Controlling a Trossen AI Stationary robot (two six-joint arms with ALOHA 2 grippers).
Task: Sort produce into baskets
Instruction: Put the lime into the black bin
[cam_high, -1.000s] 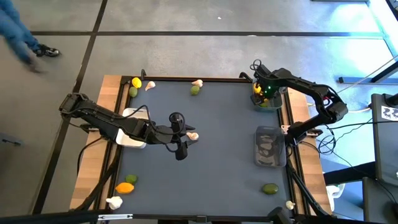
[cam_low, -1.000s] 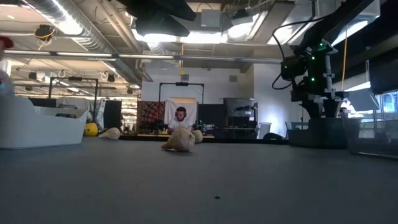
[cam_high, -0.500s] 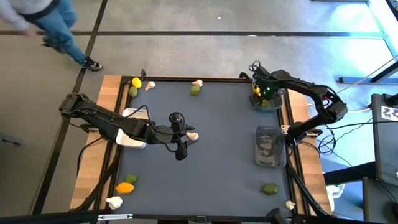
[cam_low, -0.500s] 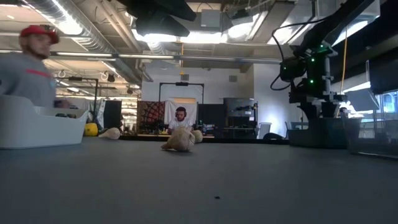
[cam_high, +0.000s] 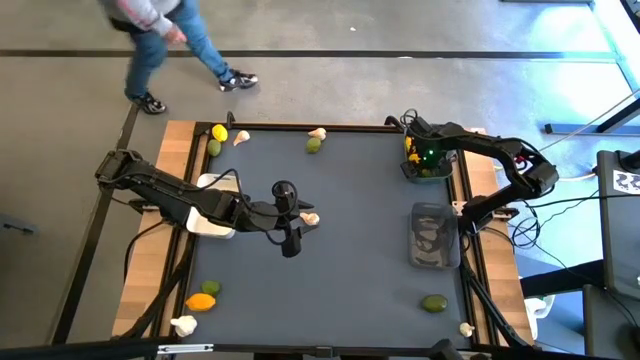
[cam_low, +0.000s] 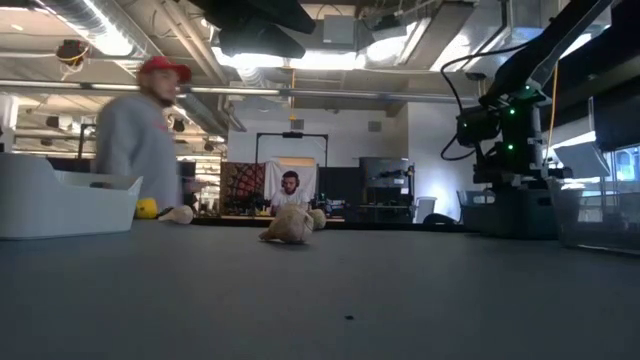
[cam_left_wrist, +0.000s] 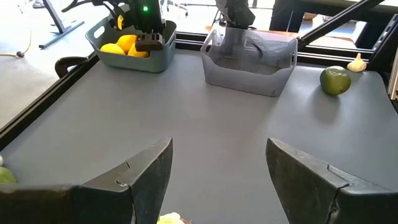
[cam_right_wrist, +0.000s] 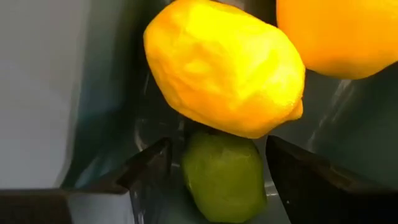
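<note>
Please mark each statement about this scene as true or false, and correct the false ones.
1. The right gripper is down in the blue-grey basket. True.
2. That basket holds only limes. False: lemons lie there over a lime.
3. The left gripper is open above the mat. True.
4. The dark grey basket is full of garlic. False: no produce shows in it.
5. A lime lies near the mat's right front corner. True.

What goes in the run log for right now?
left gripper: open, over garlic mid-table | right gripper: open, down in blue-grey basket above lime, lemons
</note>
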